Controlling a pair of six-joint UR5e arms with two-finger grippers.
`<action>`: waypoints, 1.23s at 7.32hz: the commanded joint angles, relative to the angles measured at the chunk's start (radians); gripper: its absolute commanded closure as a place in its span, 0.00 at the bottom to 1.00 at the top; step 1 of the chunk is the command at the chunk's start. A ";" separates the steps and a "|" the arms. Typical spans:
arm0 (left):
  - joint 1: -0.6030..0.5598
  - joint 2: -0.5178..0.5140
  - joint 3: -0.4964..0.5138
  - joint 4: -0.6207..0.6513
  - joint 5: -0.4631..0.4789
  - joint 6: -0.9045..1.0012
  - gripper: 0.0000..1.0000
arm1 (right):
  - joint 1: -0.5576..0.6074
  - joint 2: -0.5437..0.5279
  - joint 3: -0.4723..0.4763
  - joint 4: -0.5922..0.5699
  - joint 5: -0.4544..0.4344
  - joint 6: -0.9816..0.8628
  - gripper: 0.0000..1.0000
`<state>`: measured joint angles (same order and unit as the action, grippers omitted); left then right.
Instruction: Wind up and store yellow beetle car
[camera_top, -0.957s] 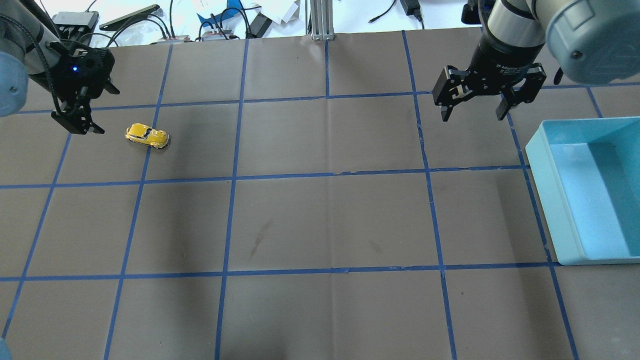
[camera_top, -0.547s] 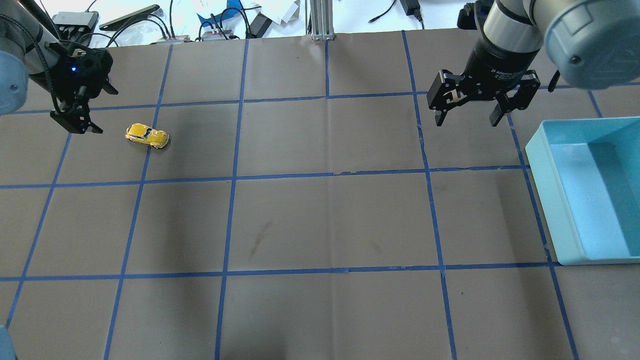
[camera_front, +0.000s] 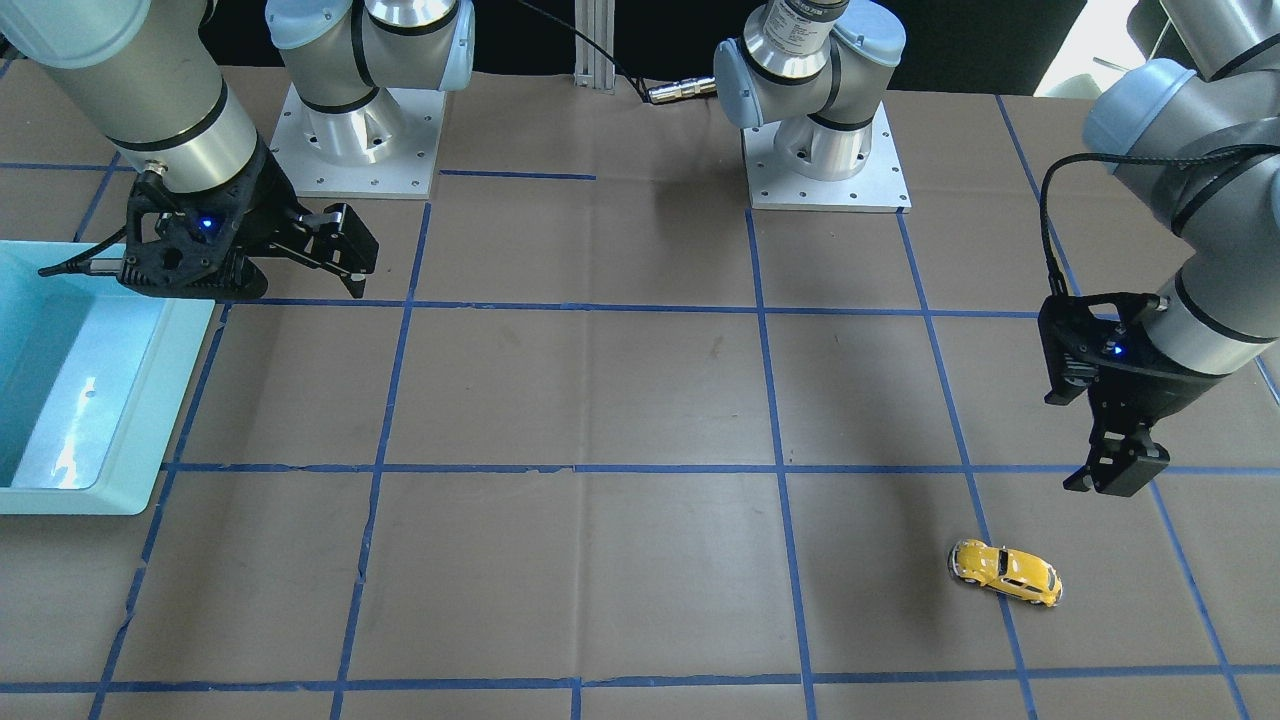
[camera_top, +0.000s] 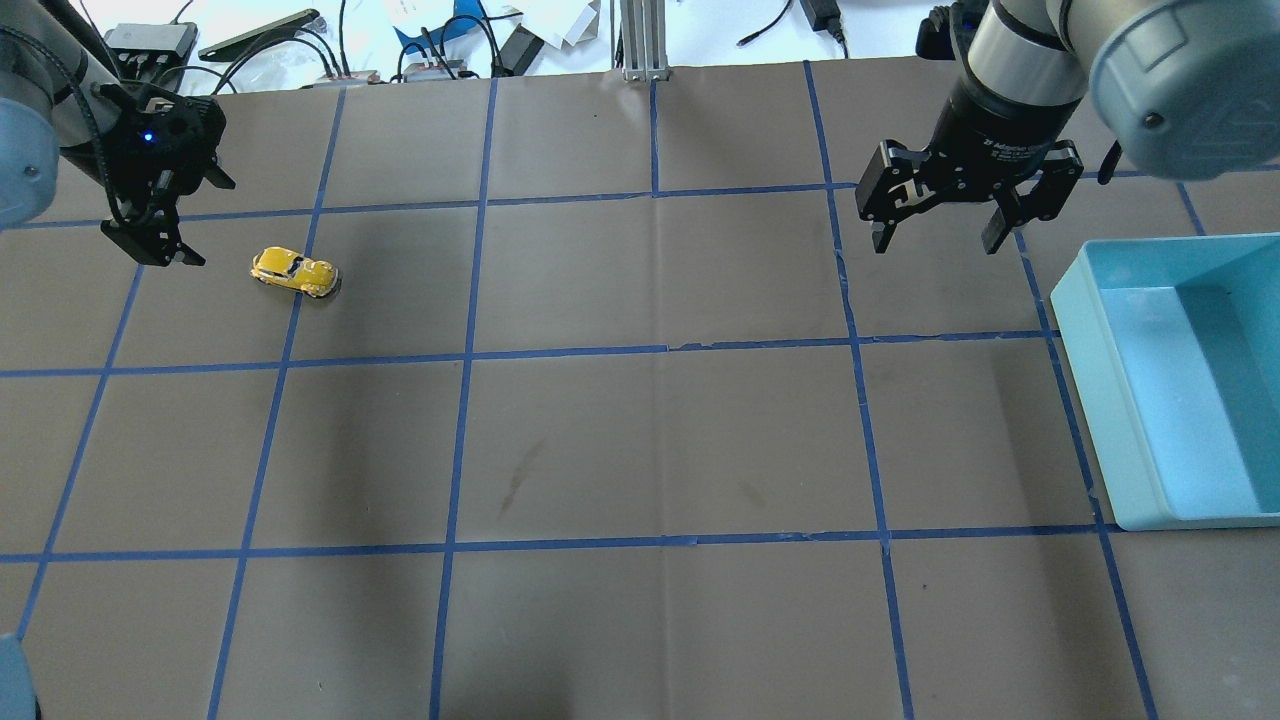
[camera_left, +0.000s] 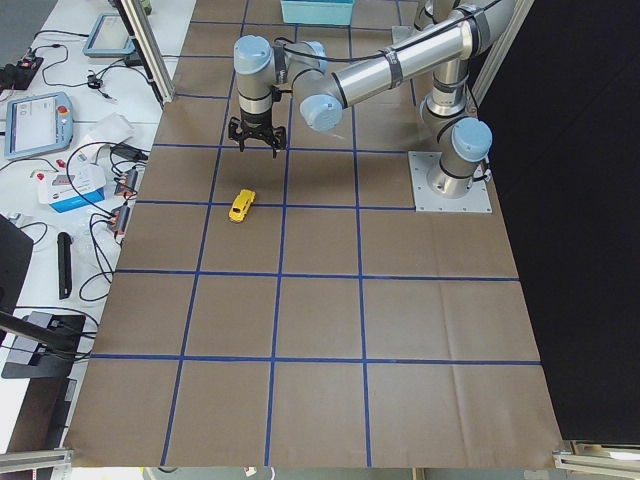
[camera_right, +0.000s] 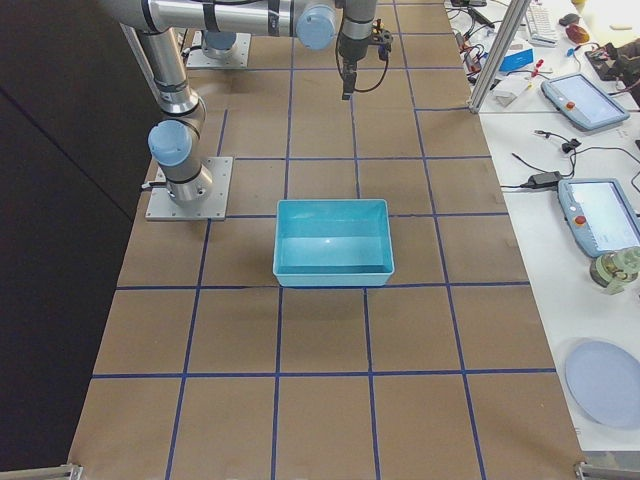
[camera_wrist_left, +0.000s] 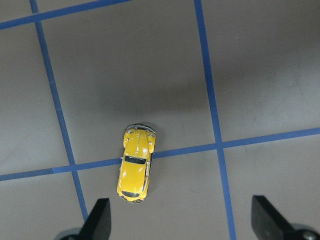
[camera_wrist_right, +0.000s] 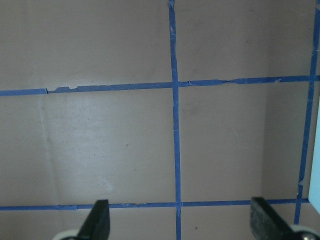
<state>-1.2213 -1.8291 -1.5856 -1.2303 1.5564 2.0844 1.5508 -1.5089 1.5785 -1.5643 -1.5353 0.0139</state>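
Observation:
The yellow beetle car (camera_top: 294, 272) stands on its wheels on the brown paper at the left of the table, across a blue tape line. It also shows in the front view (camera_front: 1005, 573) and the left wrist view (camera_wrist_left: 136, 170). My left gripper (camera_top: 195, 218) hovers above the table just left of the car, open and empty; in the left wrist view (camera_wrist_left: 182, 220) the car lies ahead of the wide-apart fingertips. My right gripper (camera_top: 937, 238) hangs open and empty over the far right of the table, next to the light blue bin (camera_top: 1085, 370).
The bin is empty and also shows in the front view (camera_front: 150, 420) and the right side view (camera_right: 335, 205). Cables and devices (camera_top: 300, 45) lie beyond the table's far edge. The two arm bases (camera_front: 825, 160) stand at the robot's side.
My right gripper has drifted a little toward the near side and left. My left gripper shifted slightly. The car has not moved.

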 joint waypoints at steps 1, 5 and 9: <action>-0.001 -0.036 0.012 0.018 0.001 0.013 0.00 | 0.000 -0.001 0.000 0.001 0.001 -0.002 0.00; 0.000 -0.123 0.050 0.040 0.001 0.025 0.00 | 0.000 -0.001 0.000 0.001 0.001 -0.005 0.00; 0.000 -0.193 0.059 0.093 0.001 0.043 0.00 | 0.000 0.001 0.000 0.001 0.000 -0.008 0.00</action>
<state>-1.2210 -2.0032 -1.5278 -1.1549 1.5570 2.1168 1.5508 -1.5081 1.5785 -1.5631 -1.5343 0.0064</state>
